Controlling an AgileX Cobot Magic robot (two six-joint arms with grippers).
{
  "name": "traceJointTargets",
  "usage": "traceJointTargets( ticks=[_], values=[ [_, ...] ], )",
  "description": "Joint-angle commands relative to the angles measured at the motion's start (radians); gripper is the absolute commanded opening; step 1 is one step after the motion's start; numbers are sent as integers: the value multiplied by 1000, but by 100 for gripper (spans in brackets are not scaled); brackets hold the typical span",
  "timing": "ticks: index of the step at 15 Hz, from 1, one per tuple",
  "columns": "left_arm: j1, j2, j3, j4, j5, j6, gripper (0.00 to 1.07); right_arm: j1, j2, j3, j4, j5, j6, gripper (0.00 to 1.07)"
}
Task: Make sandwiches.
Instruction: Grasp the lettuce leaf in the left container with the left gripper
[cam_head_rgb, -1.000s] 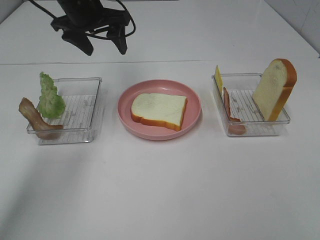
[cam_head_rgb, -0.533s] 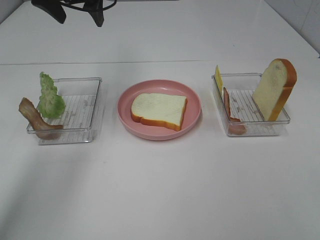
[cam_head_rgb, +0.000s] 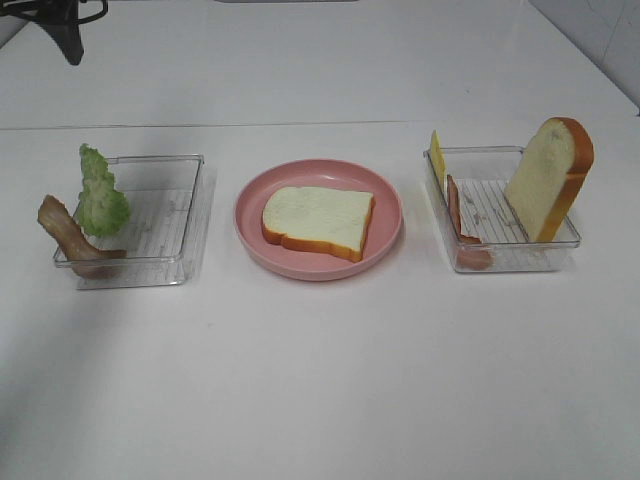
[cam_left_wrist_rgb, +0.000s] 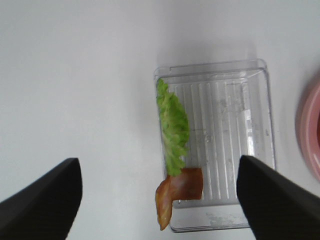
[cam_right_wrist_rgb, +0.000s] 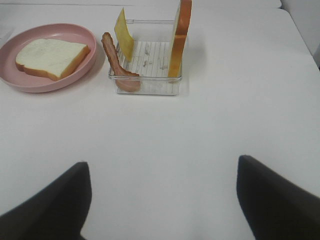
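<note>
Bread slice (cam_head_rgb: 318, 221), white, orange-brown crust: laid flat on round pink plate (cam_head_rgb: 387, 200), mid-frame.
Left gripper (cam_left_wrist_rgb: 160, 165), right gripper (cam_right_wrist_rgb: 162, 165): fingers held wide.

white table (cam_head_rgb: 320, 400): one clear tray (cam_head_rgb: 165, 225), pink plate (cam_head_rgb: 390, 215), another clear tray (cam_head_rgb: 490, 212).

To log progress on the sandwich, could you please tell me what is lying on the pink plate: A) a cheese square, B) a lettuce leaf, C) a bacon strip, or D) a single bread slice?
D: one bread slice lies flat on the pink plate, with nothing stacked on it.
</note>
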Motion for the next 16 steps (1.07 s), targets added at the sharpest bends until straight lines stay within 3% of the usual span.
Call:
traceJointTargets(
  ticks=[1,4,10,16],
  values=[
    [30,-6,59,-14,70,-6,80,-6,-9,2,-3,-13,-2,76],
    [28,18,76,-23,54,19,80,-6,-9,2,-3,-13,-2,76],
    [26,153,76,-74,-13,19,74,-6,-9,2,-3,-13,-2,76],
    [25,231,76,-92,-105,19,74,-6,-9,2,-3,-13,-2,76]
  ],
)
